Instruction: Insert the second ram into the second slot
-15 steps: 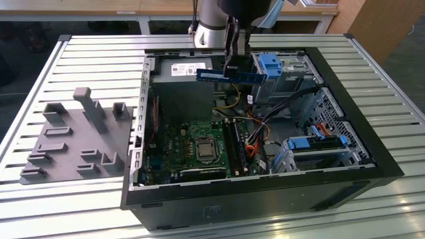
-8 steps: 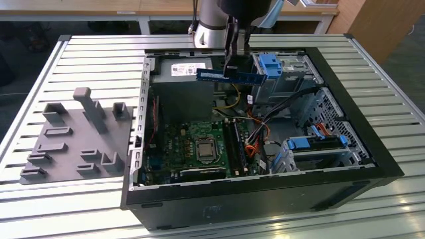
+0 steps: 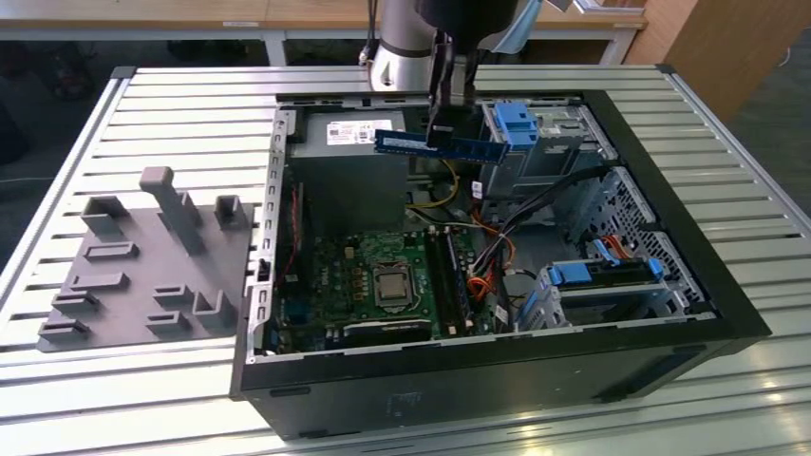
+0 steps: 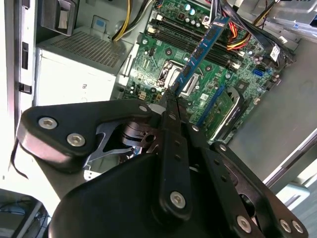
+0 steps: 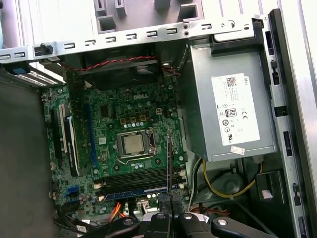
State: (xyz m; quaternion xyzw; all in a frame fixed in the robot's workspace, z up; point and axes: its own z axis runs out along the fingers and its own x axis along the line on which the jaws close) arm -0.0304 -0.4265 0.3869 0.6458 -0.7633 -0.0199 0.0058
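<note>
While it hangs over the open case (image 3: pixel 507 380), the claw (image 3: pixel 446 128) grips the ram (image 3: pixel 442 144) at mid-length, the blue stick held level across its fingertips. Well below the claw lie the board (image 3: pixel 361 275) and its slots (image 5: pixel 136 181).

Slatted metal table (image 3: pixel 178 104) w/ 1 open PC case (image 3: pixel 481 389), 1 grey fixture plate (image 3: pixel 127 285) beside.
</note>
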